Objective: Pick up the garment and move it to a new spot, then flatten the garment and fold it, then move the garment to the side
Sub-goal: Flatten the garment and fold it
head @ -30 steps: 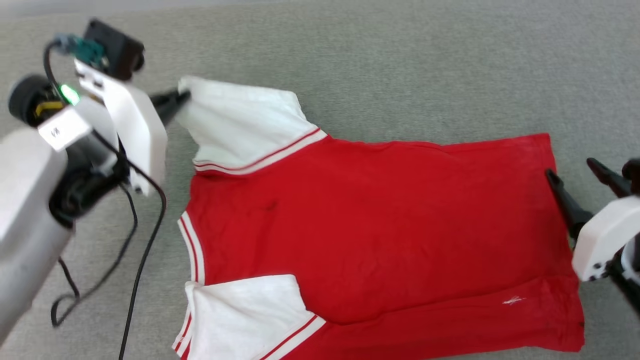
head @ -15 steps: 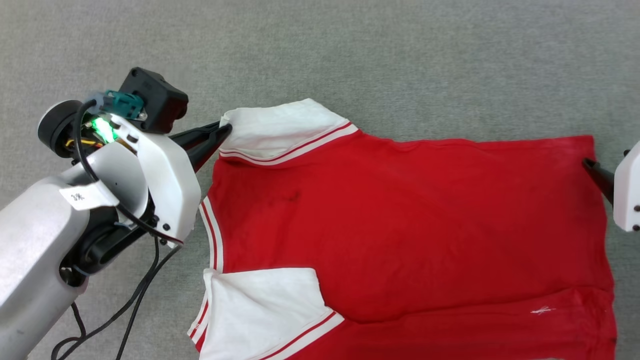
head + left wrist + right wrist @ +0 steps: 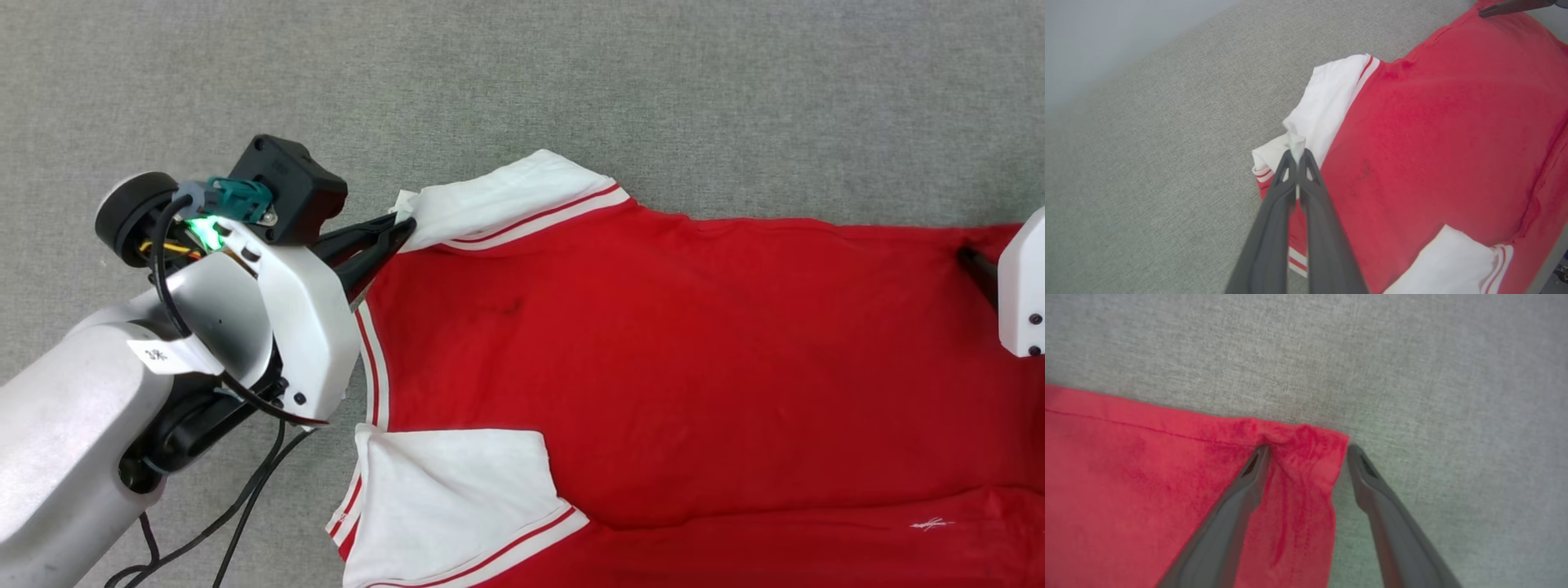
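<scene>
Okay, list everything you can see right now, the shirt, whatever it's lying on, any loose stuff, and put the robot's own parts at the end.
garment: one, red with two white sleeves and striped trim, spread flat on the grey surface.
grey surface: one, grey woven cloth, beneath everything.
cables: a few, black, lower left of the head view.
left arm: one, pale grey and white, lower left of the head view.
left tool: one, dark, shut on the edge of the far sleeve.
right tool: one, dark, open, astride the garment's hem corner.
</scene>
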Controlling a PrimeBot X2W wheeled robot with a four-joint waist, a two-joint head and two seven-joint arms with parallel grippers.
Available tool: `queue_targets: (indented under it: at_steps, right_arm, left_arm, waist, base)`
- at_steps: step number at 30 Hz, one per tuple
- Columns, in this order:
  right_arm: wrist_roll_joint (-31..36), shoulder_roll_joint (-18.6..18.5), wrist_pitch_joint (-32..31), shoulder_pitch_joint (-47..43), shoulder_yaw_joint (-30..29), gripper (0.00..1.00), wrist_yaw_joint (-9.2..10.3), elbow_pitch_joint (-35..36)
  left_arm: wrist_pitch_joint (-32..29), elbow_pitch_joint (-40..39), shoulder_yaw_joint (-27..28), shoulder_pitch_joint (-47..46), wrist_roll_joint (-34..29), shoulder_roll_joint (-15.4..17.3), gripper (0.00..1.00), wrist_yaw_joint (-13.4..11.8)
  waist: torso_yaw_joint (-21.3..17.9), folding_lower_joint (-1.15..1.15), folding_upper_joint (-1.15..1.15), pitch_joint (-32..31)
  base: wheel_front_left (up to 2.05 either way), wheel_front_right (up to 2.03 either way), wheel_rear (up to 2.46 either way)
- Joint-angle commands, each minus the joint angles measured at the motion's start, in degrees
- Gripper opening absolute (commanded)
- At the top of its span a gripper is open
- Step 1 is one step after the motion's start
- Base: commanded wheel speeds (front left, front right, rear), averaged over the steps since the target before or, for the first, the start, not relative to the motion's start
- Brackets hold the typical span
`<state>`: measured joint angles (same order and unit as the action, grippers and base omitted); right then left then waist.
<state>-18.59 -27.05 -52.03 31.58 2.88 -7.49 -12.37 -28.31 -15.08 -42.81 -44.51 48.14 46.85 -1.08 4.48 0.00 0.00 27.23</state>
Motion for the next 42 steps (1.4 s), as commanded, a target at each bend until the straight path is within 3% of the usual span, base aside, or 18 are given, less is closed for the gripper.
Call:
queue_targets:
  at_steps: [1,3,21,33,42]
  right_arm:
    - [-0.58,1.09,-0.01,-1.53,2.45,0.61,0.01,-2.84]
    - [-0.97,0.79,0.58,-1.77,3.24,0.00,0.01,-4.15]
    - [-5.85,0.16,17.98,-1.81,-0.30,0.00,0.05,-5.92]
    - [-11.47,0.93,25.17,-13.35,-3.16,0.00,0.04,-3.04]
    - [-17.33,0.79,26.16,-23.96,-3.40,0.00,0.03,1.16]
  left_arm:
    - [0.31,0.15,-0.13,0.64,-0.10,-0.14,0.00,-0.09]
    - [0.55,0.59,-0.16,0.72,-0.04,-0.24,0.00,-0.08]
    - [6.02,5.37,0.36,6.06,1.09,-0.79,0.00,-2.09]
    - [9.46,4.04,-0.69,15.64,3.78,0.09,0.00,-4.71]
    - [13.00,2.70,-1.79,25.81,7.08,0.47,0.00,-7.53]
  waist:
    - [0.39,0.00,0.00,0.15]
    - [0.58,0.00,0.00,0.06]
    - [-0.66,0.00,0.00,-8.67]
    - [0.42,0.00,0.00,-15.55]
    - [0.98,0.00,0.00,-18.45]
  base:
    - [0.00,0.00,0.00]
    - [0.00,0.00,0.00]
    - [0.00,0.00,0.00]
    - [0.00,0.00,0.00]
    - [0.00,0.00,0.00]
